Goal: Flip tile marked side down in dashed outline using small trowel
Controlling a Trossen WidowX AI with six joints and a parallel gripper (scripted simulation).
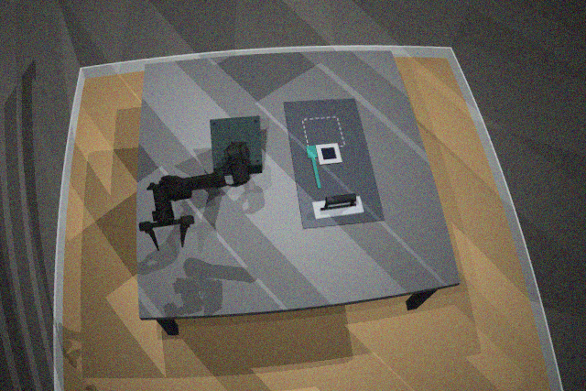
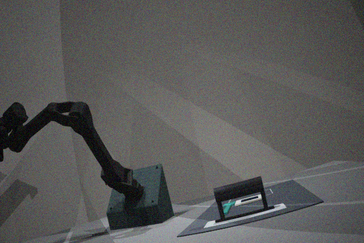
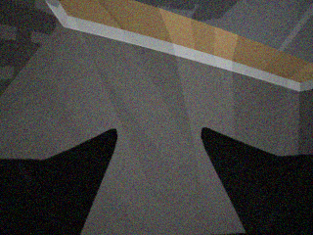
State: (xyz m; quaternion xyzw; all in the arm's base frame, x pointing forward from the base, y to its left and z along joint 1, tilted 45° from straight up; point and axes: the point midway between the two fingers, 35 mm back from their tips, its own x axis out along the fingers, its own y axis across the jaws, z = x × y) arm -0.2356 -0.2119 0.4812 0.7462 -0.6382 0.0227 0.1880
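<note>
The tile [image 1: 328, 153] [image 2: 239, 202], white with a dark square on its upper face, lies flat on the dark mat [image 1: 296, 112] [image 2: 297, 194], just on the near side of the dashed outline [image 1: 323, 117] in the top view. The small teal trowel [image 1: 316, 169] [image 2: 228, 206] lies on the mat, its blade close beside the tile's left edge; whether they touch I cannot tell. My gripper [image 1: 170, 247] [image 3: 159, 132] is open and empty, far to the left of the mat, over the table's left part. Its fingers are outside the exterior view.
A white plate with a black bar handle [image 1: 340, 200] [image 2: 238, 186] stands on the near end of the mat. The arm's dark green base block [image 1: 222, 133] [image 2: 147, 181] stands left of the mat. The table [image 1: 330, 273] has its front edge near the bottom of the top view.
</note>
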